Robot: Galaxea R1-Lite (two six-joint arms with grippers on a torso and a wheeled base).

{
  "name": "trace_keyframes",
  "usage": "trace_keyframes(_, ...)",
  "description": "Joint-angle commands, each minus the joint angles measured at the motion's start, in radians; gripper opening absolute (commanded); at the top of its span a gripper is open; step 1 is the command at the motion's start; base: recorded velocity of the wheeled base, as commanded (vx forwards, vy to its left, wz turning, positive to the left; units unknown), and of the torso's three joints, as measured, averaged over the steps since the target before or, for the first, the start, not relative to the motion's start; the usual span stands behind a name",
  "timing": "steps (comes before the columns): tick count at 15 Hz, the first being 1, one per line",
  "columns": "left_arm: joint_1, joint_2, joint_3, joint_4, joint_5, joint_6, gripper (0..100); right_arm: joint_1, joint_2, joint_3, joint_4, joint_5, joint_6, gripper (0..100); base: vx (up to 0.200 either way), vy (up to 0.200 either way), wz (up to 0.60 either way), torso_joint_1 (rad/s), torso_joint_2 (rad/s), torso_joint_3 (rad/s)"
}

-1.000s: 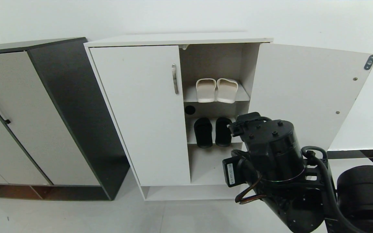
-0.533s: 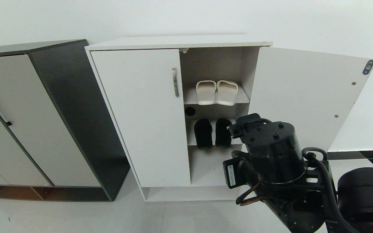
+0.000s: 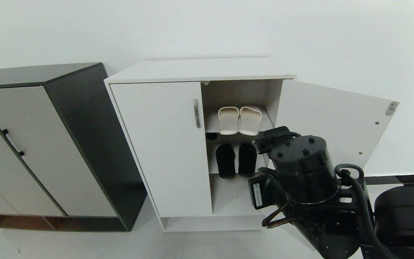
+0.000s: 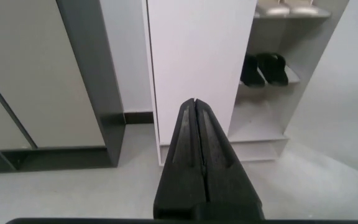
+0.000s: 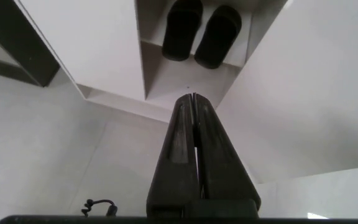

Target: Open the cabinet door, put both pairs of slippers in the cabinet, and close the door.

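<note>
White cabinet door [image 3: 331,126]: stands open on robot's right, near right gripper [image 5: 194,104], its fingers pressed together, empty; right arm nearer for closing

Viewpoint farther back — white cabinet [image 3: 164,144] lower and smaller in frame

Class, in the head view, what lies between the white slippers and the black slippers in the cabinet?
The shelf board carrying the white slippers; the black slippers sit one level down, as the head view shows.
</note>
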Motion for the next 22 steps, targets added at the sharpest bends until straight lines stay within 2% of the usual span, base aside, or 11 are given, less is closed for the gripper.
trace_keyframes(1,0.0,0.002,0.0,0.0,0.0,-0.001,0,0.001,0.003,0.0,0.0,0.0,0.0,0,0.0,0.0,0.0,0.129,-0.47,-0.339)
trace_keyframes(18,0.0,0.0,0.0,0.0,0.0,-0.001,0,0.003,-0.005,0.009,0.0,-0.006,-0.018,0,0.0,0.0,0.0,0.189,-0.5,-0.311)
trace_keyframes(22,0.0,0.002,-0.001,0.0,0.0,0.001,0,0.003,-0.023,0.066,-0.091,0.0,-0.08,0,0.0,0.0,0.0,0.166,-0.38,-0.207)
